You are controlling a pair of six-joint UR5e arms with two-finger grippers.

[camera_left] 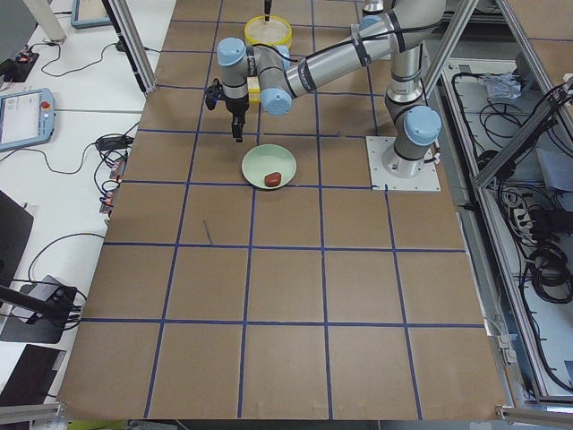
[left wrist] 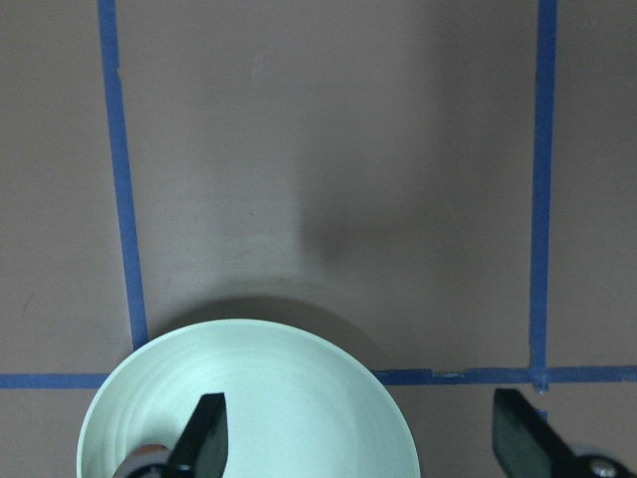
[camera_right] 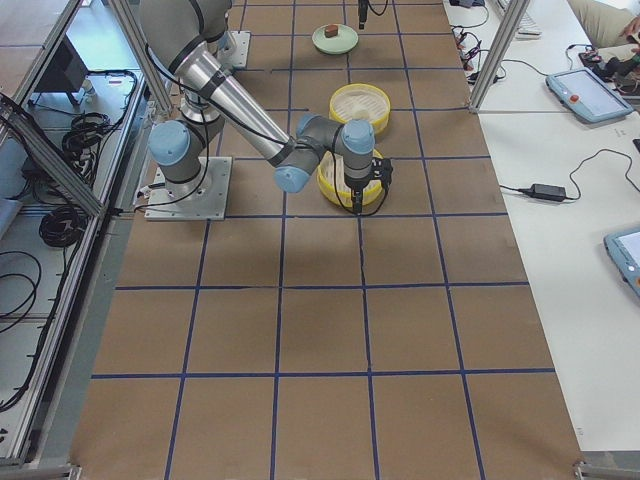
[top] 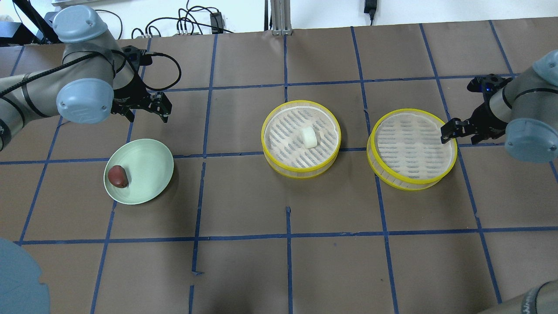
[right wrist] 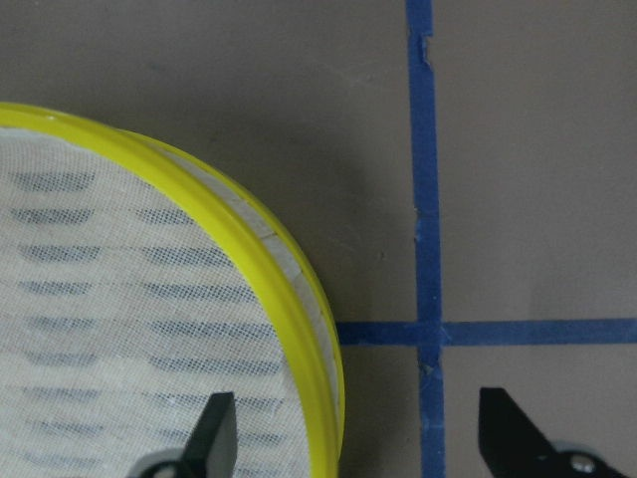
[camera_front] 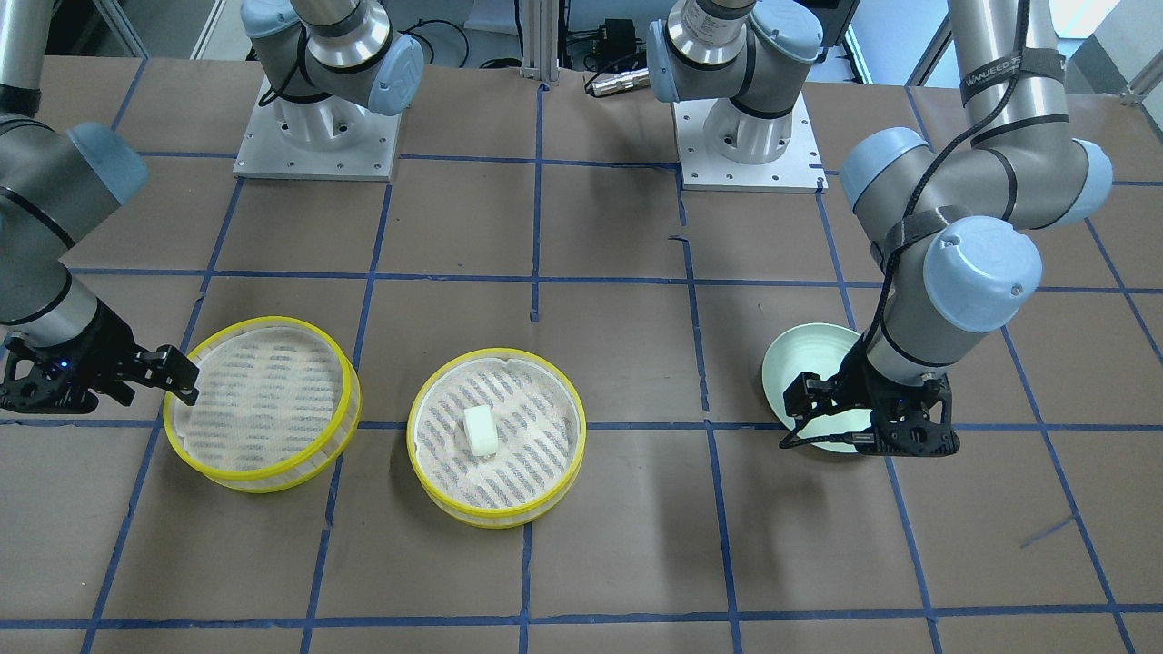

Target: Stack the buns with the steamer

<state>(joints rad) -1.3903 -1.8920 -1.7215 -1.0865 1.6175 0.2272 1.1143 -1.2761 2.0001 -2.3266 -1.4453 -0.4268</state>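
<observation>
White bun (top: 308, 138) in steamer (top: 301, 171), brown bun (top: 117, 176) seemingly upright on plate (top: 147, 168)

A white bun (camera_front: 480, 430) in the middle steamer (camera_front: 495, 520)
The right gripper (camera_front: 177, 372) beside the second steamer (camera_front: 263, 480); the left gripper (camera_front: 863, 420) over the green plate (camera_front: 800, 359) on the counter (camera_front: 636, 545).

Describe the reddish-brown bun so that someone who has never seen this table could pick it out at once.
On the brown table gridded with blue tape, find the only pale green plate. The reddish-brown bun lies on it near the rim. It is dark and oval, whereas the white bun is blocky and sits in a yellow-rimmed steamer.
</observation>
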